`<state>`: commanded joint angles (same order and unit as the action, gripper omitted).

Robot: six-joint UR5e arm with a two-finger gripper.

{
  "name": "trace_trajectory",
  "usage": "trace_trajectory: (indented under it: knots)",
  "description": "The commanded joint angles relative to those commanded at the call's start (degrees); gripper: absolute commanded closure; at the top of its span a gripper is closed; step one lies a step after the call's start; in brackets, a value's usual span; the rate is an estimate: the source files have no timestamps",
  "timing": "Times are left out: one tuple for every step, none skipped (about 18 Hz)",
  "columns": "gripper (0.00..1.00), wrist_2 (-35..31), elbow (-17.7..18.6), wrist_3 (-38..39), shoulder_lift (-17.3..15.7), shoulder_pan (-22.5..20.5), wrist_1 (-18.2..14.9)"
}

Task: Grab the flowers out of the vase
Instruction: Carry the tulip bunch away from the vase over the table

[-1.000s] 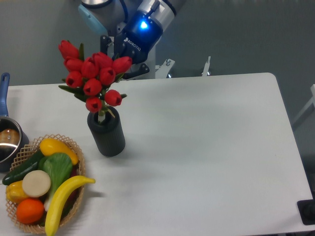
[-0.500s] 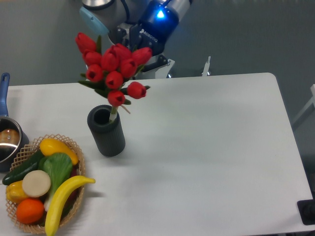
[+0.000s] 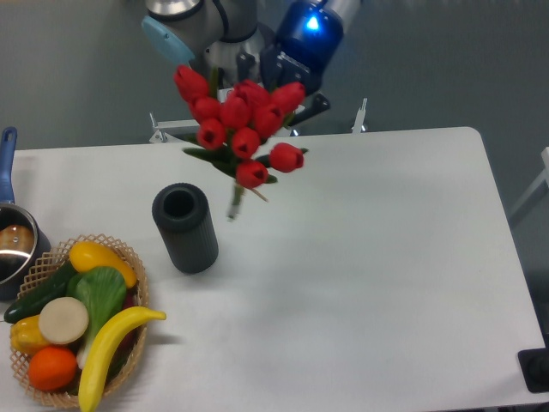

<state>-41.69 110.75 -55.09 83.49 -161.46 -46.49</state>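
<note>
Gripper holds flowers aloft, stems clear of vase

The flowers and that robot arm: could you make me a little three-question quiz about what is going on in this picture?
1. True or false: the stems of the flowers are inside the vase.
2. What is inside the mouth of the vase? A) stems B) a banana C) nothing visible
3. Fill in: the woven basket of toy fruit sits at the table's front ____ corner, as seen in the picture.

Key
1. False: the bunch hangs in the air, clear of the vase and to its right, with the gripper behind the blooms.
2. C: the mouth looks dark and hollow.
3. Left.
</note>
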Motion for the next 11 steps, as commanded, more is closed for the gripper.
trace_trajectory:
  knots:
    - [0.98, -5.28, -0.44, -0.97, 0.61, 0.0, 0.0]
    - [0.98, -8.81, -0.62, -1.24, 1.14, 0.09, 0.0]
    - [0.98, -11.28, -0.8, -1.07, 2.02, 0.0, 0.09]
    - [0.98, -13.13, -0.88, -1.07, 2.72, 0.0, 0.0]
    - [0.99, -15.33, -0.97, -1.07, 3.25, -0.17, 0.0]
    - [1.0, -18.22, -1.15, -1.24, 3.78, -0.7, 0.0]
    - [1.0, -21.82, -1.76, -1.25, 4.48, -0.79, -0.09]
    - [1.0, -25.25, -2.55, -1.25, 5.62, -0.79, -0.18]
    - [1.0, -29.55, -3.77, -1.33, 7.54, -0.62, -0.26]
    - [1.0, -31.76, -4.48, -1.51, 8.69, -0.53, -0.44]
    - [0.99, -33.79, -5.53, -2.73, 10.01, -0.35, -0.7]
